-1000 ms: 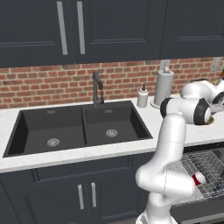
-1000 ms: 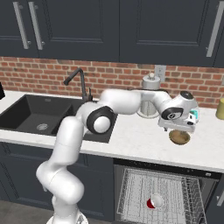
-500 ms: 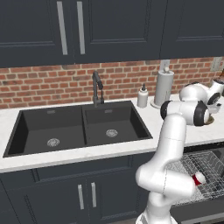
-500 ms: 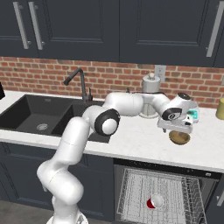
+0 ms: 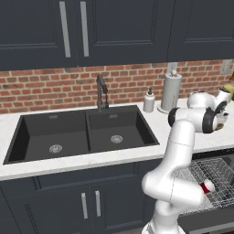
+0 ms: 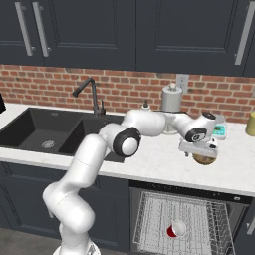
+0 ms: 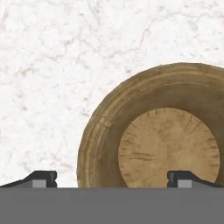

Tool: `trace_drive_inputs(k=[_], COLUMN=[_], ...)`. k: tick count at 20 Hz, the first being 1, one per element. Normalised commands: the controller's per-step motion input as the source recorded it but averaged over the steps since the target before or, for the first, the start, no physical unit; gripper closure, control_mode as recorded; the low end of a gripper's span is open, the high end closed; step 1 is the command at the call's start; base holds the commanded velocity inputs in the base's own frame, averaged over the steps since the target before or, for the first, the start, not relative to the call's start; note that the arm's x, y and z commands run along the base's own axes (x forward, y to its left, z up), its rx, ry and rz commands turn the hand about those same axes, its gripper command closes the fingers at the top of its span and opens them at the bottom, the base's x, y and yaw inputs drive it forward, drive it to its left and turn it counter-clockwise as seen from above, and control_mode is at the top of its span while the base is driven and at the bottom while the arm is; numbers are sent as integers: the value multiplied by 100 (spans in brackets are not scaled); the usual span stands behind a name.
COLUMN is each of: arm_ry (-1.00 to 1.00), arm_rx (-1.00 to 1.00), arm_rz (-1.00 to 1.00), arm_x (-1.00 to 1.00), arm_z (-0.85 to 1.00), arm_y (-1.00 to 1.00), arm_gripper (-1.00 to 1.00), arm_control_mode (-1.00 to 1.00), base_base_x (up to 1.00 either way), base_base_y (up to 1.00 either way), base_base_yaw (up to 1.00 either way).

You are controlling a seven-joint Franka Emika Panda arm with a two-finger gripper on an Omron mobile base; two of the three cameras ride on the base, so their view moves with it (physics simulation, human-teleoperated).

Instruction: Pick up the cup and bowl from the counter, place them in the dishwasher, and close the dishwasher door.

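— Well, nearest us the dishwasher (image 6: 184,219) stands open with its wire rack (image 6: 149,224) drawn out, and the red cup (image 6: 175,229) already lies on it. So it's the bowl's turn?

— Looks that way. The tool (image 6: 199,148) hangs just over the bowl (image 6: 203,159) on the white bench (image 6: 149,159), fingers spread wide, nothing between them. From the hand view one fingertip (image 7: 41,178) sits over bare stone and the other over the bowl's hollow, so the near wall lies between them.

— How would you say it handles?

— My guess: stiff, light, wood-like, with a rounded side that could slide or tip under a crooked pinch. I'd take it across that wall, one finger inside, one outside, low enough to bite below the lip.

— And farther back?

— A paper-towel holder (image 6: 172,99) and a soap bottle (image 5: 149,100) by the brick wall (image 5: 128,82), well apart from the bowl.
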Motion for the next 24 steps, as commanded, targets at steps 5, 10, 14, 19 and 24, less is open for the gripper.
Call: trace_drive_inputs(k=[5, 10, 14, 19, 24], arm_ry=[7, 8, 6, 5, 2], arm_rx=[0, 0, 0, 0, 0], arm_rz=[0, 0, 0, 0, 0], arm_x=[0, 0, 0, 0, 0], arm_z=[-24, -13, -2, 0, 0], arm_y=[0, 0, 0, 0, 0], arm_gripper=[-100, -100, 100, 100, 100], arm_control_mode=[-100, -100, -100, -100, -100], base_base_x=[0, 0, 0, 0, 0], base_base_y=[0, 0, 0, 0, 0], base_base_yaw=[0, 0, 0, 0, 0])
